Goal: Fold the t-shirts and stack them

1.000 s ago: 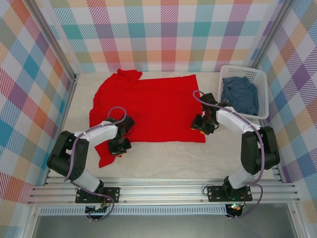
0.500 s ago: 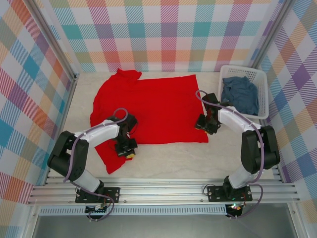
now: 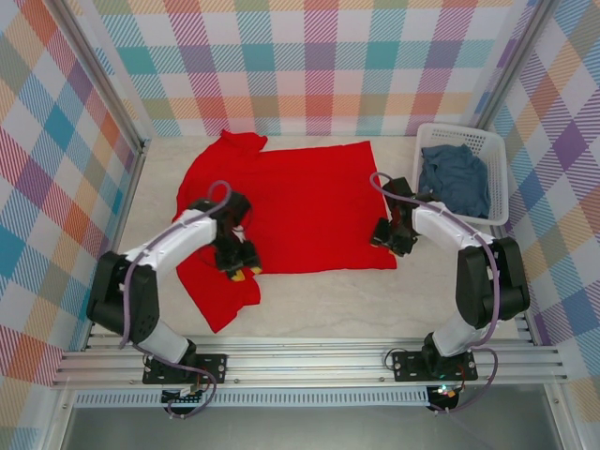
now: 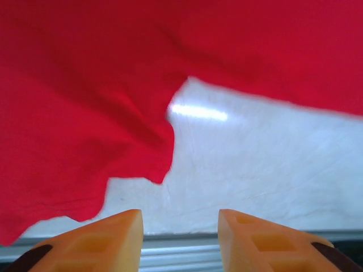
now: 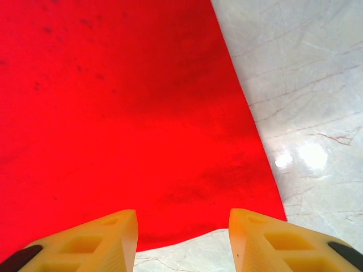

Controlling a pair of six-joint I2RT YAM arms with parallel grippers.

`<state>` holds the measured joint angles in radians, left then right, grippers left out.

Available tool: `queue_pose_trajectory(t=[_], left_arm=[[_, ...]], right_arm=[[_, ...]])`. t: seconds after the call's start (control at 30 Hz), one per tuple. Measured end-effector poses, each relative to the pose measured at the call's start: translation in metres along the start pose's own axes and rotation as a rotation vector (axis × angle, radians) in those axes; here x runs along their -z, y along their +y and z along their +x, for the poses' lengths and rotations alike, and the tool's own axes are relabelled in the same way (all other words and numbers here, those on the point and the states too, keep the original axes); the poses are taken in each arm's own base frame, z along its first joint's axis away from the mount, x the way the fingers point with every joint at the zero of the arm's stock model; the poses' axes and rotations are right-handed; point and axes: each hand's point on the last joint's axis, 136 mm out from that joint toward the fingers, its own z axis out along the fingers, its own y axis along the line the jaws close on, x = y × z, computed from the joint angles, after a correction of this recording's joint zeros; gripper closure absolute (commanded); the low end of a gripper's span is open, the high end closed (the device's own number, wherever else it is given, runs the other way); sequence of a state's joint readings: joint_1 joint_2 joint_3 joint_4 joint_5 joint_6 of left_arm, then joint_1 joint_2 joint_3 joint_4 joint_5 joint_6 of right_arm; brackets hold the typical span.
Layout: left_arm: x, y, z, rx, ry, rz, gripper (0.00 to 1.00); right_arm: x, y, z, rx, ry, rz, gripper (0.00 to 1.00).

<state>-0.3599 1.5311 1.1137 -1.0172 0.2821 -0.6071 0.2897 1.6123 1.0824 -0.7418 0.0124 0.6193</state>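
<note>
A pale marbled table (image 3: 319,300) boxed in by pastel plaid walls is what's being worked on here. Honestly, not much of the job can be called done yet. The red t-shirt (image 3: 300,206) is spread out flat across the middle of the table with no fold seen in it. The blue-grey t-shirt (image 3: 455,178) is left bunched up in the white basket (image 3: 499,173) at the far right, so nothing is stacked. The red one is laid sideways, long axis running left to right: hem toward the basket, neck end toward the left wall. One sleeve is poked out at the far left and the other is splayed toward the near edge. No print is shown on the upper side. The left gripper (image 3: 236,267) is held at the cloth's edge beside that near sleeve, jaws parted, with only bare table seen between them. The right gripper (image 3: 390,239) is parked over the near hem corner, jaws also apart, nothing pinched.
</note>
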Motion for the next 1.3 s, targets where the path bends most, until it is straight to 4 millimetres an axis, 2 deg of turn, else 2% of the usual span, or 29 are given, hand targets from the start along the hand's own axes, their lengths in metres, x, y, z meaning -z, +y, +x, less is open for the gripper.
queue_pose_trajectory(t=[0.1, 0.2, 0.33, 0.43, 0.5, 0.57, 0.67, 0.8, 0.87, 0.93, 1.0, 1.13, 1.23, 1.3], left_arm=[[0.018, 0.028, -0.044, 0.178, -0.123, 0.035, 0.68], [0.018, 0.058, -0.08, 0.348, -0.201, 0.039, 0.7], [0.003, 0.086, -0.119, 0.489, -0.24, 0.001, 0.69], [-0.013, 0.095, -0.141, 0.533, -0.237, -0.037, 0.69], [-0.025, 0.096, -0.149, 0.545, -0.228, -0.043, 0.69], [-0.034, 0.095, -0.15, 0.552, -0.208, -0.056, 0.69], [-0.035, 0.083, -0.154, 0.531, -0.224, -0.045, 0.71], [-0.044, 0.071, -0.137, 0.509, -0.251, -0.042, 0.72], [-0.044, 0.077, -0.121, 0.527, -0.276, -0.033, 0.73], [-0.045, 0.092, -0.101, 0.557, -0.283, -0.043, 0.73], [-0.044, 0.108, -0.09, 0.599, -0.289, -0.048, 0.73], [-0.038, 0.131, -0.088, 0.674, -0.3, -0.055, 0.71], [-0.04, 0.133, -0.09, 0.678, -0.28, -0.062, 0.7], [-0.042, 0.132, -0.095, 0.667, -0.252, -0.08, 0.7]], right_arm=[[-0.005, 0.015, -0.008, 0.016, -0.009, -0.028, 0.56], [-0.017, 0.032, -0.02, 0.032, -0.013, -0.05, 0.56], [-0.037, 0.048, -0.036, 0.04, -0.002, -0.05, 0.56], [-0.053, 0.051, -0.049, 0.037, 0.007, -0.019, 0.57], [-0.063, 0.049, -0.054, 0.027, 0.018, 0.009, 0.57], [-0.062, 0.046, -0.058, 0.014, 0.024, 0.025, 0.57], [-0.063, 0.033, -0.06, -0.006, 0.03, 0.064, 0.57], [-0.062, 0.025, -0.059, -0.016, 0.033, 0.083, 0.57], [-0.061, 0.026, -0.056, -0.005, 0.036, 0.085, 0.57], [-0.062, 0.027, -0.054, 0.016, 0.034, 0.095, 0.57], [-0.062, 0.032, -0.048, 0.047, 0.038, 0.105, 0.57], [-0.065, 0.057, -0.034, 0.127, 0.063, 0.109, 0.57], [-0.067, 0.069, -0.03, 0.154, 0.063, 0.103, 0.57], [-0.067, 0.069, -0.029, 0.152, 0.065, 0.105, 0.57]])
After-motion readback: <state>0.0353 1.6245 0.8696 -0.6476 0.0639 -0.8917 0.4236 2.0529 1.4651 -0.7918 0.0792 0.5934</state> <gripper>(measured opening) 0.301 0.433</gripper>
